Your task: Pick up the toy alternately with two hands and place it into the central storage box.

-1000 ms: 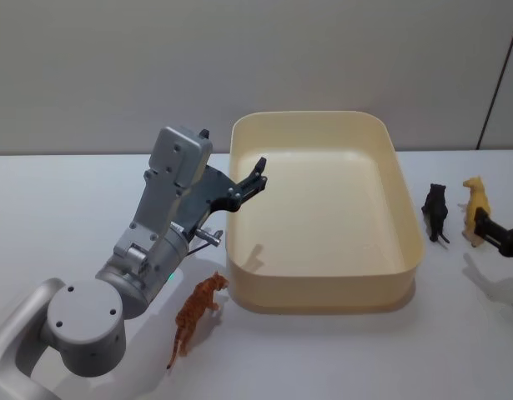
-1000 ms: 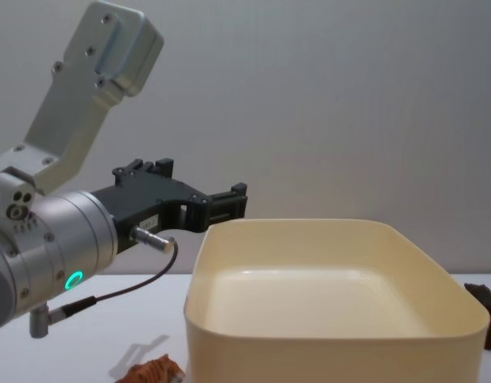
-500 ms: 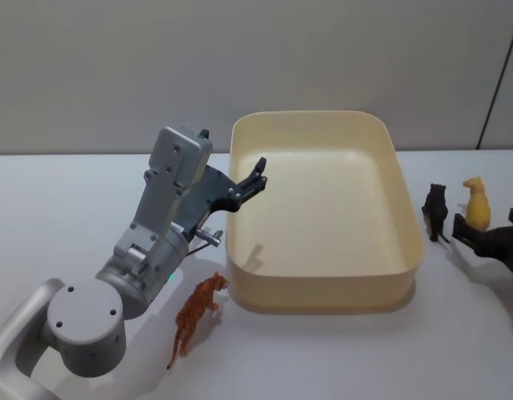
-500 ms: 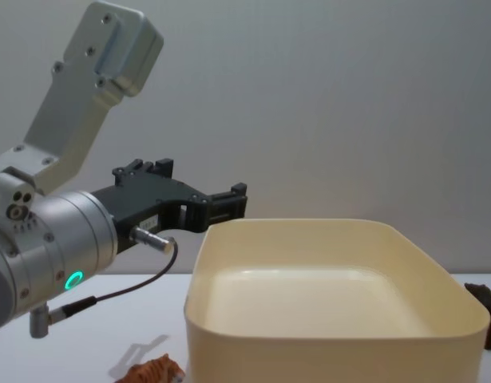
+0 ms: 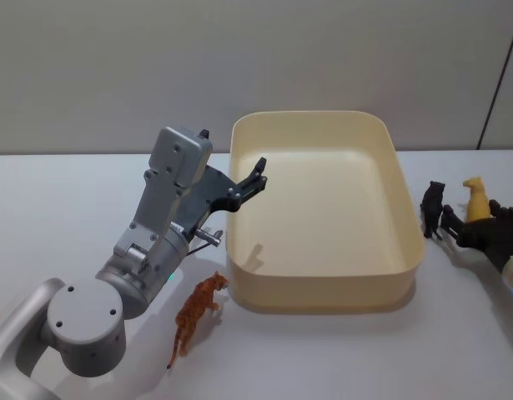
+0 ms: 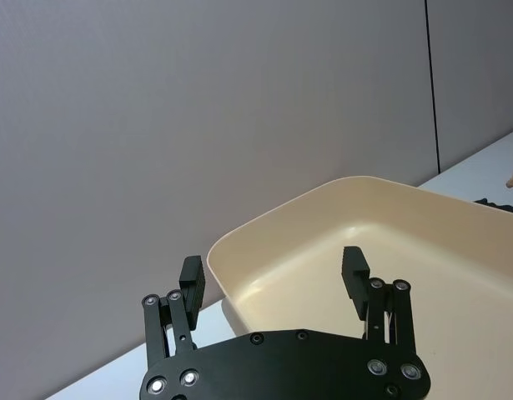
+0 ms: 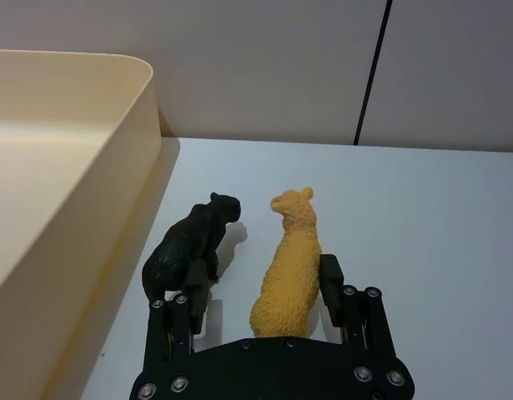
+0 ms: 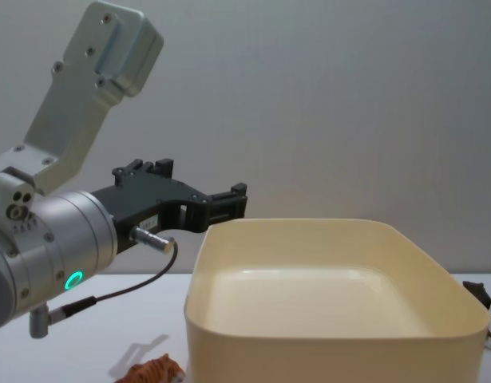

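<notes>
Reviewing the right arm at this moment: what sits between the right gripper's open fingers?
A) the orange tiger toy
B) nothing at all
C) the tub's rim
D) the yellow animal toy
D: the right wrist view shows the yellow animal toy between the open fingers of the right gripper, with a gap on one side, and the black animal toy just outside. The left gripper hangs open by the storage box.

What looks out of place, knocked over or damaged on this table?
Nothing is spilled or broken. The box is empty; the orange toy, black toy and yellow toy sit outside it. The left gripper hangs open at its rim. The right gripper is open around the yellow toy, one finger crowding the black toy.
</notes>
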You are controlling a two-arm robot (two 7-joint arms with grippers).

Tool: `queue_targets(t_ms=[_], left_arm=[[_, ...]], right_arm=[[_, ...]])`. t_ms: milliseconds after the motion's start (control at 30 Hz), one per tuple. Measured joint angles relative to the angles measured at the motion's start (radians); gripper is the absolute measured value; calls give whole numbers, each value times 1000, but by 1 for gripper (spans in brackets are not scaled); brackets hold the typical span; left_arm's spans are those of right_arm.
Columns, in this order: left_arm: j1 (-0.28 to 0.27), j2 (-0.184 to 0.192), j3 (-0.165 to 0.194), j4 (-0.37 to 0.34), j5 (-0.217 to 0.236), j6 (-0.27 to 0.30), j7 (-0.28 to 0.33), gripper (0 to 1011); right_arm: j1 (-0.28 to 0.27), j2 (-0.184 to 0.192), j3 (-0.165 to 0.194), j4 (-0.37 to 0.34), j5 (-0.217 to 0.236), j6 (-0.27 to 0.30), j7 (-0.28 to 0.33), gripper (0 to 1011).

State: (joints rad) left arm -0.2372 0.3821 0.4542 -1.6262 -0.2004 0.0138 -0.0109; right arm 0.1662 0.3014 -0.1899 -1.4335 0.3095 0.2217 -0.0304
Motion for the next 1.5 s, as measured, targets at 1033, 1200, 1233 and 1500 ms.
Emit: queue_targets(t_ms=[1033,1200,1233,1500], left_arm=[[0,0,0,0,0,0,0,1001],[0,0,0,0,0,0,0,1001],[0,0,0,0,0,0,0,1001],[0,0,0,0,0,0,0,1001]], right_arm=[[-3,6,9,-17,-32,-66,11,359],[-30,33,28,-83,-30,-91,22,359],[-33,37,30,-93,-28,-93,25,359],[-53,71,54,-191,-5,-93,83,358]])
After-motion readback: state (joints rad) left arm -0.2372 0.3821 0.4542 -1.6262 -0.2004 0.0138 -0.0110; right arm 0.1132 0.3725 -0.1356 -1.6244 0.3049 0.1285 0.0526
